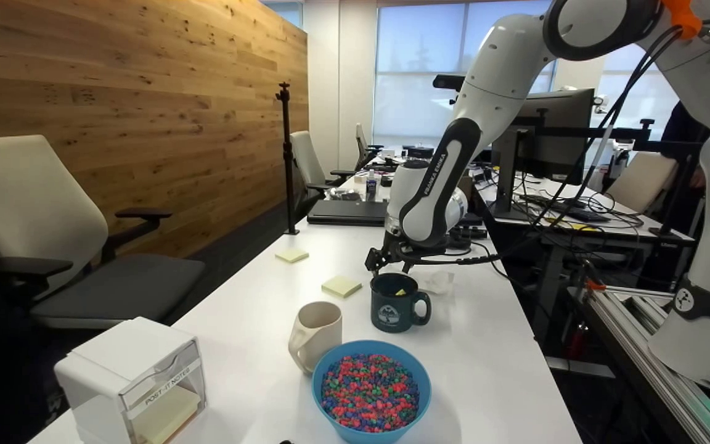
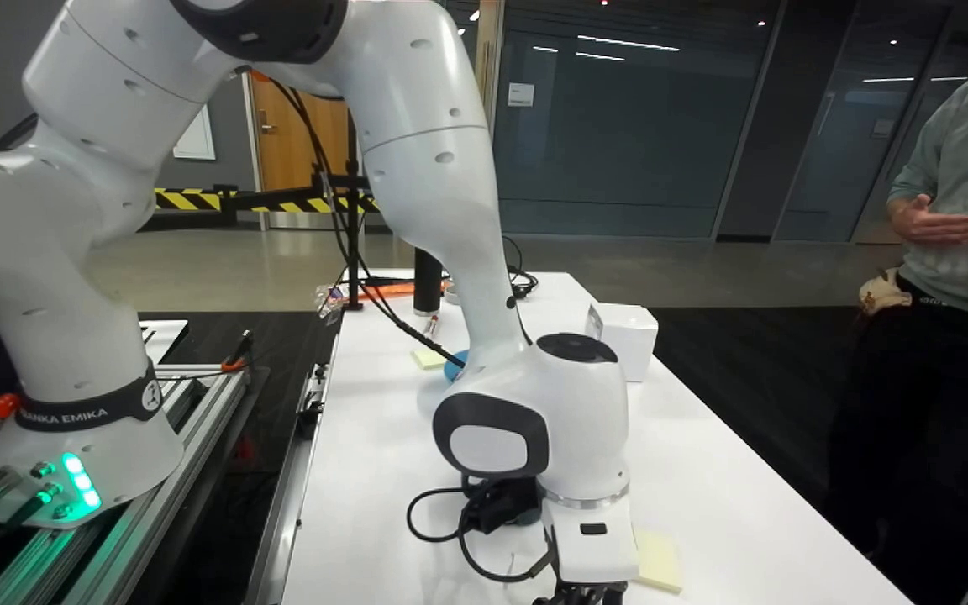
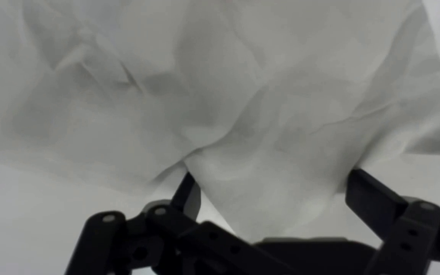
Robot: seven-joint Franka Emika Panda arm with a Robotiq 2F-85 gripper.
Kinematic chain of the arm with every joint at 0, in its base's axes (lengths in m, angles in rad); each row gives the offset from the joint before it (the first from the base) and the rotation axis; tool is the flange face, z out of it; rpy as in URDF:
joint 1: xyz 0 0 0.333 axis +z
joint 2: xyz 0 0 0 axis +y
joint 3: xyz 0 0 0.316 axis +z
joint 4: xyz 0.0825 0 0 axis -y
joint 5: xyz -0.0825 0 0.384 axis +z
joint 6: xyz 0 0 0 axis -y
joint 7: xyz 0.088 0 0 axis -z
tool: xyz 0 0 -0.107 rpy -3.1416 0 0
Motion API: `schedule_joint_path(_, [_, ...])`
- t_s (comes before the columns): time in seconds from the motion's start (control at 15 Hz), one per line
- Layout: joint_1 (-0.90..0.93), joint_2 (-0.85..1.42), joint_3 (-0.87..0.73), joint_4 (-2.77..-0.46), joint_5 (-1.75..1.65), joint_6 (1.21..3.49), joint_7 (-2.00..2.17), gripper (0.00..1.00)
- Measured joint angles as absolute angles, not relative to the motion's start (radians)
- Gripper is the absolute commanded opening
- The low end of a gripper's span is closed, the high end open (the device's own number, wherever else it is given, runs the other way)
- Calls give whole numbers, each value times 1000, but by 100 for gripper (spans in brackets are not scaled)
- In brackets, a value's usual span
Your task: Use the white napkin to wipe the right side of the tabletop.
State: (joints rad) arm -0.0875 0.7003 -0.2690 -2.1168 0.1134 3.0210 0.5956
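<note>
The white napkin (image 1: pixel 440 282) lies crumpled on the glossy white tabletop (image 1: pixel 484 370), just behind the dark mug in an exterior view. In the wrist view the napkin (image 3: pixel 273 126) fills much of the picture, and a corner of it lies between the two fingers. My gripper (image 3: pixel 271 175) is open, its fingers wide apart on either side of that corner. In an exterior view the gripper (image 1: pixel 391 266) is low over the table behind the dark mug, which partly hides the fingertips. In an exterior view the gripper (image 2: pixel 581 595) is cut off by the bottom edge.
The dark mug (image 1: pixel 392 314) stands close in front of the gripper. A cream mug (image 1: pixel 318 333), a blue bowl (image 1: pixel 370 435) of colored beads and a white note box (image 1: pixel 127 364) stand nearer. Yellow pads (image 1: pixel 341 286) lie beside. A black laptop (image 1: pixel 349 213) lies behind.
</note>
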Motion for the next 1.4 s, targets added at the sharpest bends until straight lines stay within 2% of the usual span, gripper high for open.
schedule_joint_path(0.73, [5,675,-352,-2131,119,2954,593,100])
schedule_joint_path(1.07, [17,670,-339,-2150,119,2954,593,100])
schedule_joint_path(1.13, [17,670,-333,-2152,119,2954,593,93])
schedule_joint_path(1.2, [17,669,-329,-2154,119,2954,593,74])
schedule_joint_path(1.4, [18,664,-324,-2155,119,2954,593,53])
